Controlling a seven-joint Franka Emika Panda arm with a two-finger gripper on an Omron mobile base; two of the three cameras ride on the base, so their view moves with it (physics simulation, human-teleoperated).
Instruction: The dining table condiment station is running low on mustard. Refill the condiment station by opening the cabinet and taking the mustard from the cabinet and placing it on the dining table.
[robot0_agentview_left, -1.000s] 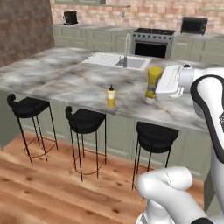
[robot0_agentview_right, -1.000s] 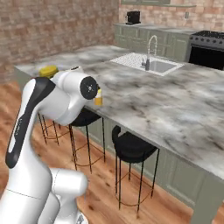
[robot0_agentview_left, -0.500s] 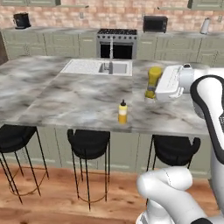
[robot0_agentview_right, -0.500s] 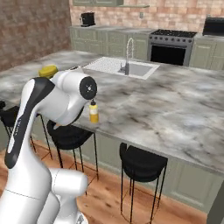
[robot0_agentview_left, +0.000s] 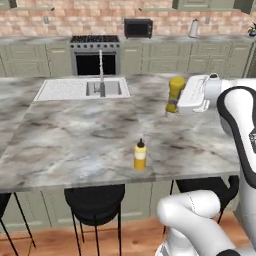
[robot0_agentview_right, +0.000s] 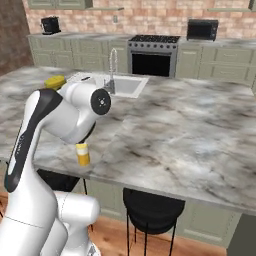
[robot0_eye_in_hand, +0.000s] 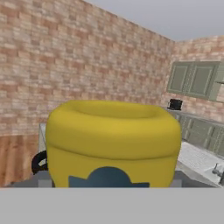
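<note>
Right of the sink (robot0_agentview_left: 82, 89), above the marble table (robot0_agentview_left: 75, 132), the mustard (robot0_agentview_left: 175, 90) sits in the gripper (robot0_agentview_left: 181, 96). The jaws are spread wide around its squat body, and the white hand reaches it from the side away from the sink. The bottle is upright but inverted, its pale cap pointing down well above the tabletop. In the hand view the bottle's dark-yellow bulk sits right up against the lens. In the right base view only its yellow end shows, past the arm's elbow. A slim bottle (robot0_agentview_left: 140, 156) with a dark nozzle stands nearer than the sink, by the table's front edge and well apart from the mustard. The tap (robot0_agentview_left: 101, 70) rises at the sink's front rim. Beyond the sink, a stove (robot0_agentview_left: 95, 52) stands against the brick wall.
</note>
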